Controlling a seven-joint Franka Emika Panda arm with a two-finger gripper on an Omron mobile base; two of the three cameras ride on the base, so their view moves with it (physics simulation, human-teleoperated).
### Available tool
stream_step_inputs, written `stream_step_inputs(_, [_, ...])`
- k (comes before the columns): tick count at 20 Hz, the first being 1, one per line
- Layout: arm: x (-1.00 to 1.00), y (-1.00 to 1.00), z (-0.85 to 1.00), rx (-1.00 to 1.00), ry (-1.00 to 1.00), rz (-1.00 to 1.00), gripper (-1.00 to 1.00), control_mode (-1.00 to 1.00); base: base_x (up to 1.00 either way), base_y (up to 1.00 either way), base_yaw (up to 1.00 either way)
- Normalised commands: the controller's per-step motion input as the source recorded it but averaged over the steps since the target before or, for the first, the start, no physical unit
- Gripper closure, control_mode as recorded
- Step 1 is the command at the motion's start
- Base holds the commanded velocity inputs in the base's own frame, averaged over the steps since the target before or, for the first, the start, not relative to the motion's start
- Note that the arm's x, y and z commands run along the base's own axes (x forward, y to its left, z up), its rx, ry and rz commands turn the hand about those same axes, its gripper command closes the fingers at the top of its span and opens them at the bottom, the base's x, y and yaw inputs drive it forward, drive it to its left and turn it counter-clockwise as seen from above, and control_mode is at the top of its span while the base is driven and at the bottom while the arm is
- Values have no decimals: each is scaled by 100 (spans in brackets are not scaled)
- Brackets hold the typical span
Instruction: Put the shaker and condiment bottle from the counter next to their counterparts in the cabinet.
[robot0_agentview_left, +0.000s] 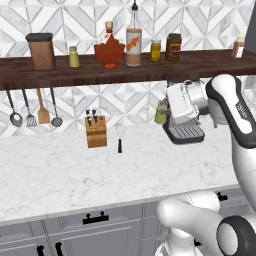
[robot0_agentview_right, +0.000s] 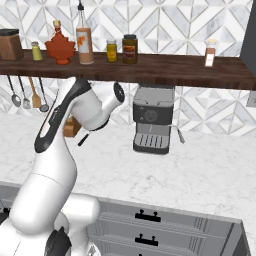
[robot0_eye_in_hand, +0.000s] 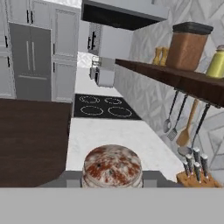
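Fingers: the gripper (robot0_agentview_left: 161, 114) is pinching the tiny yellow-green cylindrical shaker with a white cap (robot0_agentview_left: 160, 112) speckled red-brown. In the hand view the speckled cap (robot0_eye_in_hand: 112, 165) sits between the dark fingers (robot0_eye_in_hand: 154, 177).
Shaker place: in the air just under the front edge of the long dark brown wooden wall shelf (robot0_agentview_left: 100, 72), at 3 o'clock of the wooden knife block (robot0_agentview_left: 96, 132), at 9 o'clock of the steel coffee machine (robot0_agentview_right: 152, 125).
Shelf edge: runs straight across both base views, with ladles and spatulas (robot0_agentview_left: 31, 107) hanging below its left end.
Open room: a bare gap on the plank between the twin yellow-green shaker (robot0_agentview_left: 74, 56) and the red maple-leaf-shaped bottle (robot0_agentview_left: 109, 51). The white marble surface (robot0_agentview_left: 60, 170) is bare at 6 o'clock of the knife block.
Containers: a brown-filled canister with a black lid (robot0_agentview_left: 41, 50) stands at 9 o'clock of the twin.
Condiment bottle: the tall slim clear bottle of brown-orange liquid (robot0_agentview_left: 133, 41) stands upright on the shelf, just beside the maple-leaf bottle at its 3 o'clock. Beyond it are a small yellow jar (robot0_agentview_left: 156, 50) and an amber jar (robot0_agentview_left: 173, 47).
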Motion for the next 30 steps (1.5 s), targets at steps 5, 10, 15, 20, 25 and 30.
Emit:
stream_step_inputs(5, [-4, 51, 55, 4, -3, 10, 100, -100, 0, 0, 0])
stream_step_inputs(10, [-1, 41, 66, 7, 0, 6, 100, -100, 0, 0, 0])
stream_step_inputs(15, [0, 43, 64, 9, 0, 0, 100, -100, 0, 0, 0])
stream_step_inputs(20, [0, 38, 67, 12, 0, 0, 100, -100, 0, 0, 0])
stream_step_inputs(25, [0, 44, 16, 3, 6, 0, 100, -100, 0, 0, 0])
stream_step_inputs(30, [0, 38, 0, 0, 0, 0, 100, -100, 0, 0, 0])
